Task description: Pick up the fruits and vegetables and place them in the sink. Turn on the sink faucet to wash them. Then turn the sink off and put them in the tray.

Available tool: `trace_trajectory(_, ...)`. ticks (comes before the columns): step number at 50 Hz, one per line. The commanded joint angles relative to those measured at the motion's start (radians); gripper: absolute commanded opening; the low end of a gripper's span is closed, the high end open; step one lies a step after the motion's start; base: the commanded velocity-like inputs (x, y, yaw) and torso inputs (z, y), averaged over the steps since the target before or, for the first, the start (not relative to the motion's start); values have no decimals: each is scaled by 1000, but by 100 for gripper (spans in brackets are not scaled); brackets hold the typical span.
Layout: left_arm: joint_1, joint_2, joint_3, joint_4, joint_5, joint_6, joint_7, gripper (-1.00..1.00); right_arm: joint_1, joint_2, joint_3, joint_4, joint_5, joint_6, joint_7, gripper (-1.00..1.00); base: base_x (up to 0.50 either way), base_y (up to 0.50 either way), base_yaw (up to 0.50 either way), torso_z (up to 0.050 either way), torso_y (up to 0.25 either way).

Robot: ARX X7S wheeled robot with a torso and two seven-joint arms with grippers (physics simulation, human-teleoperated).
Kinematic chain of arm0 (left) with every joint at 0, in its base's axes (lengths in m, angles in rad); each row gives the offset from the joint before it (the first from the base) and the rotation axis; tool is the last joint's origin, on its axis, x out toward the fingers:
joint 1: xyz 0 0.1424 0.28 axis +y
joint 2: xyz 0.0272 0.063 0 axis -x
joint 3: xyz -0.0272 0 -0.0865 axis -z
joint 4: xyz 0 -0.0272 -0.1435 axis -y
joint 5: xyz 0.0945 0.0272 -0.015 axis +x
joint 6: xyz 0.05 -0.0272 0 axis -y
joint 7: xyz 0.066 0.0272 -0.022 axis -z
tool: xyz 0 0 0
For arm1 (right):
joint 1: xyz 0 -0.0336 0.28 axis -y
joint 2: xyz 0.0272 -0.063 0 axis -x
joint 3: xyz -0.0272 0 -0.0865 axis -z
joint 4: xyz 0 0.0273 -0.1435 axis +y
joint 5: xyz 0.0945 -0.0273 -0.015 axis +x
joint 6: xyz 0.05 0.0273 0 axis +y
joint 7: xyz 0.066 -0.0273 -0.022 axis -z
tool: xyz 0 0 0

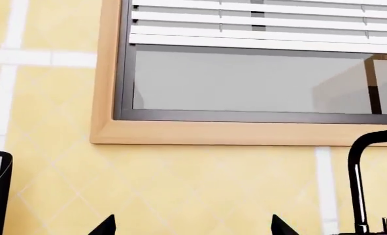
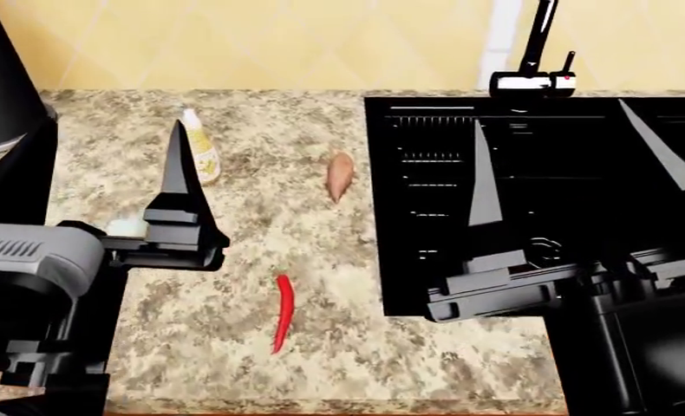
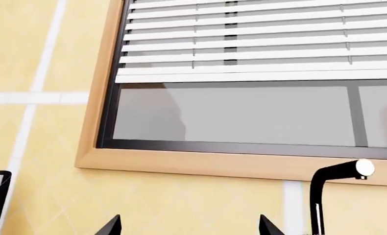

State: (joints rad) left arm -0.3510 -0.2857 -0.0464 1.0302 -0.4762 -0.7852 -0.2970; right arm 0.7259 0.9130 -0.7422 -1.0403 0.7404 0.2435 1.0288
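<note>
On the speckled counter, the orange-brown sweet potato lies close to the left rim of the black sink. The red chili pepper lies nearer the counter's front edge. At the back of the sink rises the sink faucet, whose spout also shows in the wrist views. My left gripper hovers open over the counter, left of both vegetables. My right gripper hangs open above the basin, holding nothing. The tray is mostly hidden beneath my left gripper.
A small yellow-labelled bottle stands on the counter just beside my left gripper's finger. A tall black appliance occupies the back left corner. Both wrist cameras face the yellow tiled wall and a wood-framed window with blinds.
</note>
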Motion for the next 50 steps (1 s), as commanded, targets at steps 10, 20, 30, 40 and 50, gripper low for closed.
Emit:
trace_trajectory(10, 3, -33, 22, -6, -46, 24, -43, 100, 33, 40, -76, 18, 11, -113, 10, 100, 500, 154, 0, 0, 1)
trace_trajectory(20, -5, -60, 26, 9, -96, 20, -83, 100, 468, -86, -71, 365, 697, 181, 34, 100, 0, 0, 0, 0, 1)
trace_trajectory(30, -10, -89, 24, -2, -135, 41, -116, 100, 608, -256, -155, 702, 796, 327, -46, 100, 0, 0, 0, 0, 0)
trace_trajectory(40, -9, -105, 32, -19, -138, 60, -128, 100, 638, -345, -226, 870, 847, 419, -82, 100, 0, 0, 0, 0, 0)
trace_trajectory(50, -8, -118, 43, -23, -138, 73, -143, 100, 628, -395, -263, 947, 853, 444, -135, 100, 0, 0, 0, 0, 0)
